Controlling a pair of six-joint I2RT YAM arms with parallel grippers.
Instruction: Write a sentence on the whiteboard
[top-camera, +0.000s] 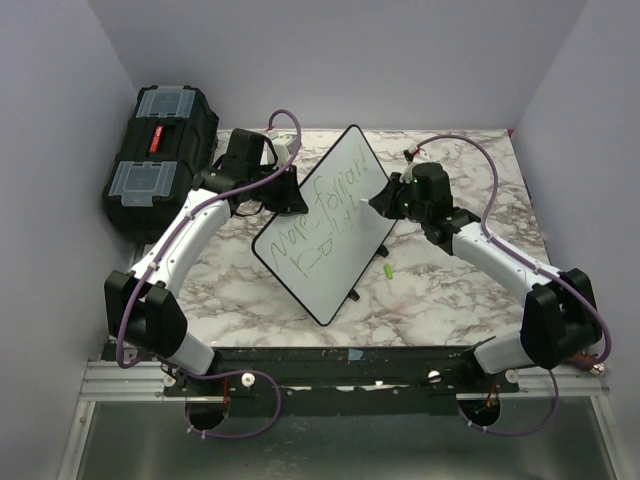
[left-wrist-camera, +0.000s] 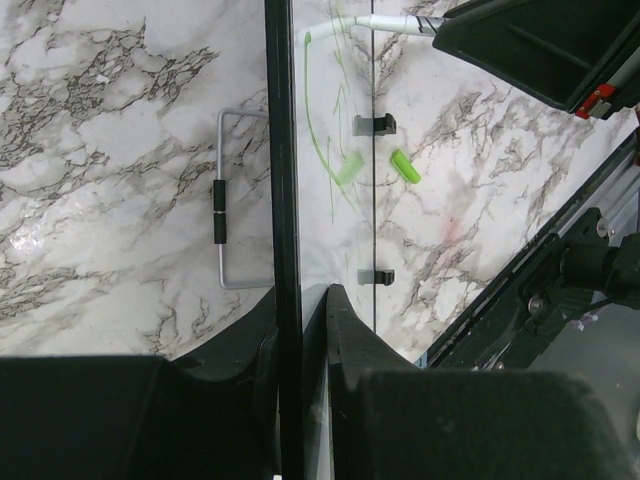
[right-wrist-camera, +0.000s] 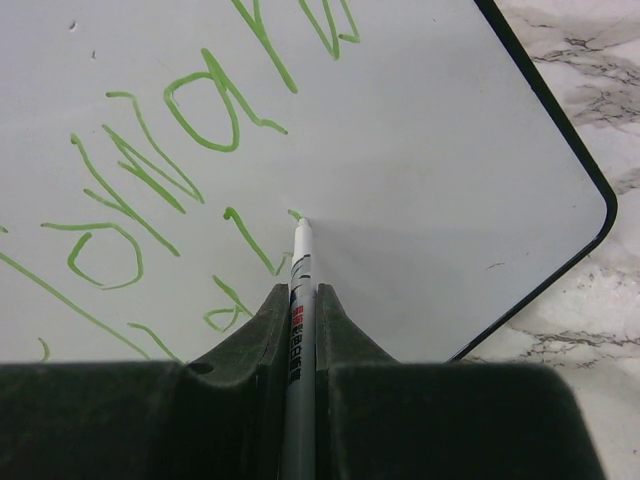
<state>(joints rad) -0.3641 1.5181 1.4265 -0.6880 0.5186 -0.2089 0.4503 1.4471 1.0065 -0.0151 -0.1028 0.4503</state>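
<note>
The sentence (top-camera: 318, 222) runs in thin green handwriting, two lines across the white face of the whiteboard (top-camera: 340, 180), too small in the overhead view to read with certainty. The whiteboard stands over the middle of the marble surface (top-camera: 450, 290), turned like a diamond and tipped up on edge, so the left wrist camera sees its black rim as a thin line and its white face at a steep slant; whether its lowest corner touches the surface cannot be told. The left gripper (left-wrist-camera: 300, 300) pinches the whiteboard's rim at its far-left edge, one finger on each side. The right gripper (right-wrist-camera: 300, 295) is pressed together on a white marker (right-wrist-camera: 299, 260), whose tip touches the board's face beside the last green strokes of the lower line. A small green cap (top-camera: 386, 270) lies on the surface just right of the whiteboard's lower edge. A bent wire frame (left-wrist-camera: 222, 215) with a black sleeve sticks out from the whiteboard's back. At the far left stands a black toolbox (top-camera: 165, 150) with two clear-lidded compartments in its top; what they hold cannot be made out.
</note>
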